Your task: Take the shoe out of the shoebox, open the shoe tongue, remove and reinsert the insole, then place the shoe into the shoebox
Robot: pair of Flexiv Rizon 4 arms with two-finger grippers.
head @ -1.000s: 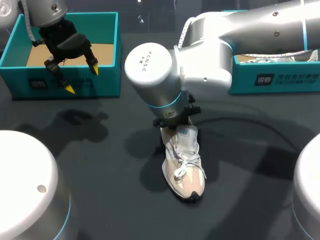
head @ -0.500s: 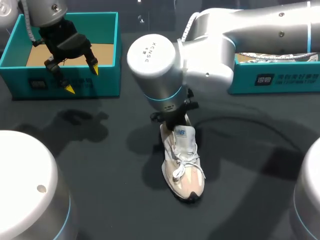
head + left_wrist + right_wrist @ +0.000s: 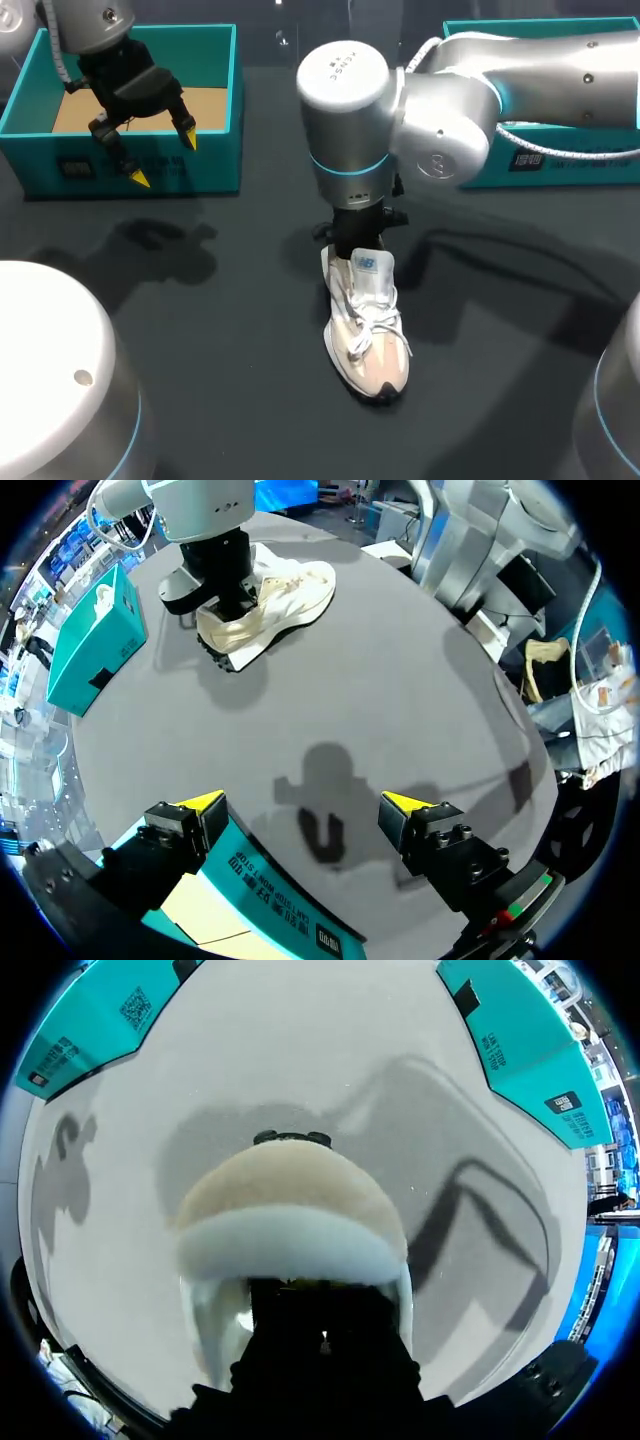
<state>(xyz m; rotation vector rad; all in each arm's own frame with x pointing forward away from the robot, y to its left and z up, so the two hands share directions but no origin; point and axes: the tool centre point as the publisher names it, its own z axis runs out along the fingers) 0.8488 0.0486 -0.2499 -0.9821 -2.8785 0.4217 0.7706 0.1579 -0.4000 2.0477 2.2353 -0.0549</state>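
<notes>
Head view, shoe (image 3: 366,320) lying toe toward the robot, right claw (image 3: 358,243) at heel, state unclear, left claw (image 3: 164,159) spread.

Shoe (image 3: 367,330): cream-beige upper, white laces, white tongue with a small blue patch, dark sole edge at the toe.
Left box (image 3: 215,165): teal, tan cardboard floor.
Right box (image 3: 600,168): teal, dark print on its wall.
Table (image 3: 200,330): matte dark grey.
Right arm (image 3: 345,120): silver, cyan ring.
Left gripper (image 3: 164,159): black, tips yellow.
</notes>
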